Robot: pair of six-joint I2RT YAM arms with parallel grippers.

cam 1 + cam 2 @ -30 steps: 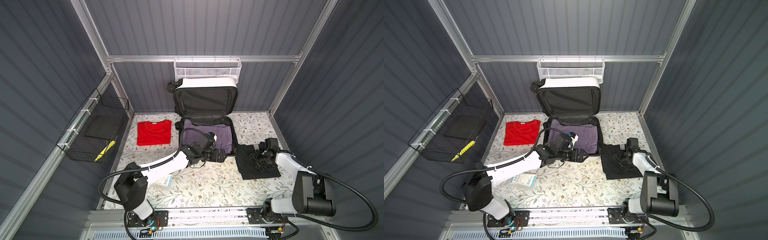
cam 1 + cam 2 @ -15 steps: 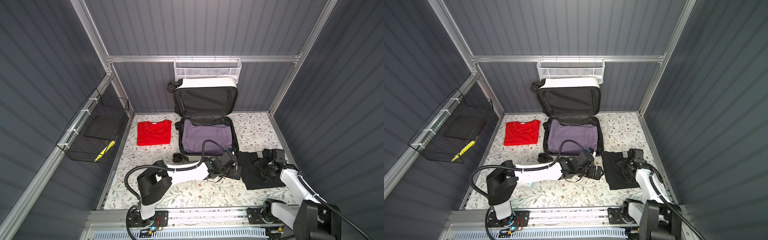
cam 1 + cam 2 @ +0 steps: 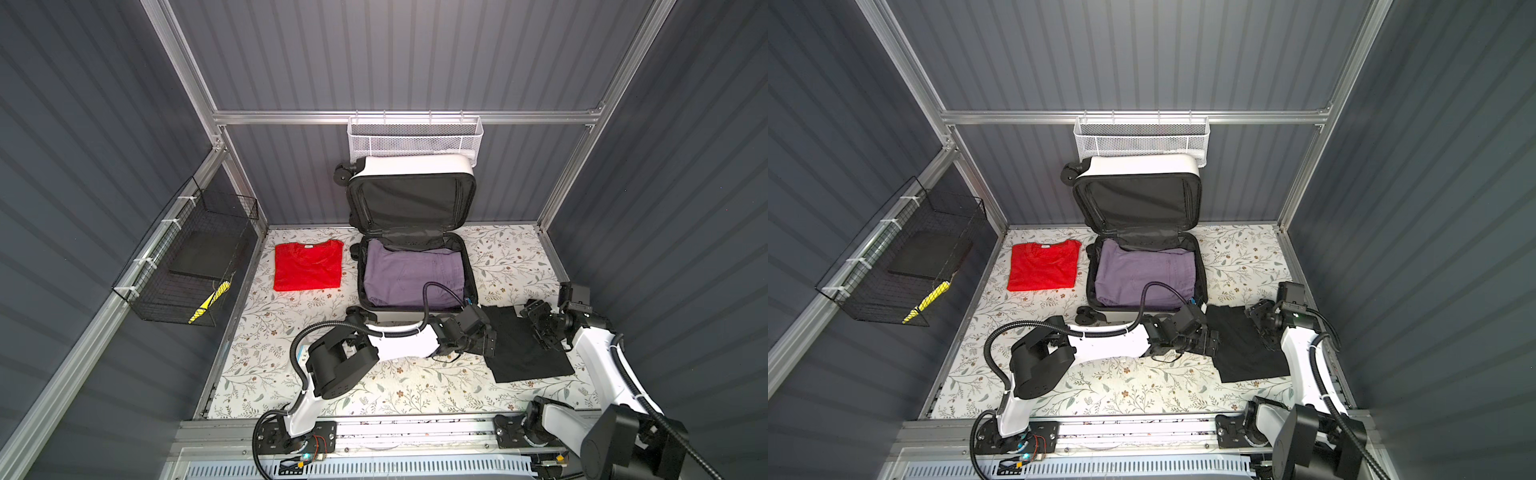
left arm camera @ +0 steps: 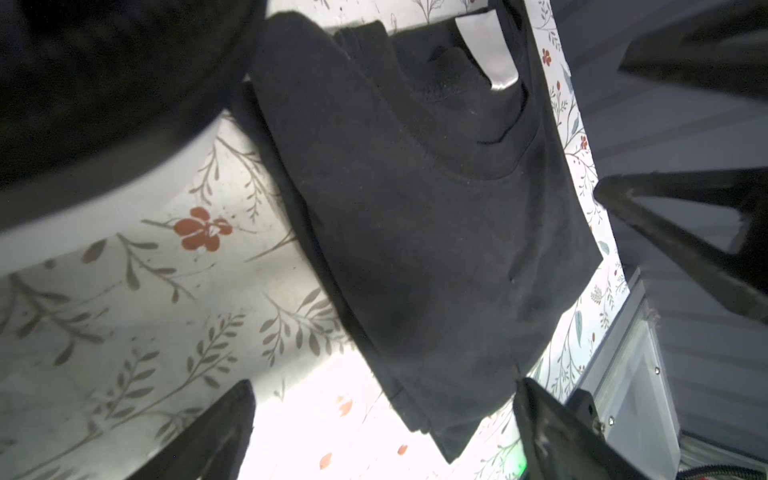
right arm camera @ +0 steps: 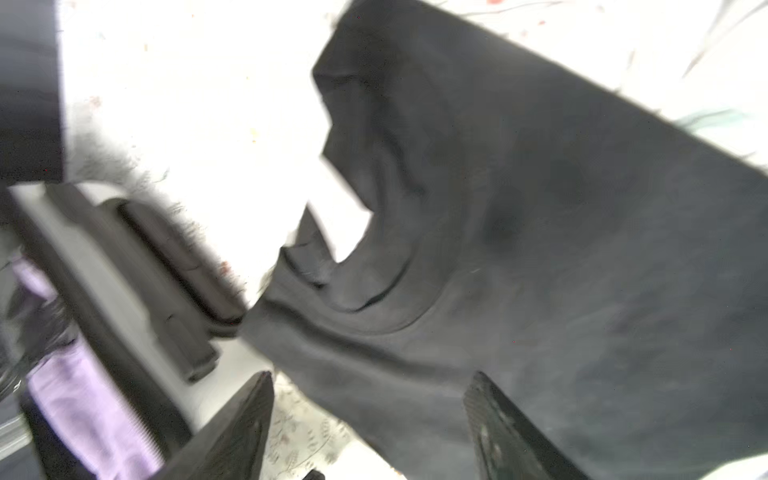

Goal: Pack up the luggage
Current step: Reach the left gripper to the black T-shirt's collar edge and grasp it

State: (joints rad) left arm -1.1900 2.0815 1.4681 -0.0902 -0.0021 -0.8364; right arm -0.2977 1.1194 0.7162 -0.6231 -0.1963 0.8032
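In both top views the luggage lay open at the back of the table, its lid standing up. A purple cloth was inside it. A red shirt lay flat beside the luggage on the left arm's side. A folded black shirt lay by the luggage's front corner on the other side. The left gripper was at the shirt's edge nearest the luggage, and the right gripper was at the edge farthest from it.

In the left wrist view the jaws stood wide apart, holding nothing, with the black shirt below them.

The right wrist view was blurry, but its jaws looked apart too, empty, above the shirt's collar.

The step looked like picking up the black shirt with both arms. Next, each gripper would likely need to go down, pinch an edge, then lift together and carry the shirt over the luggage's rim onto the purple cloth.
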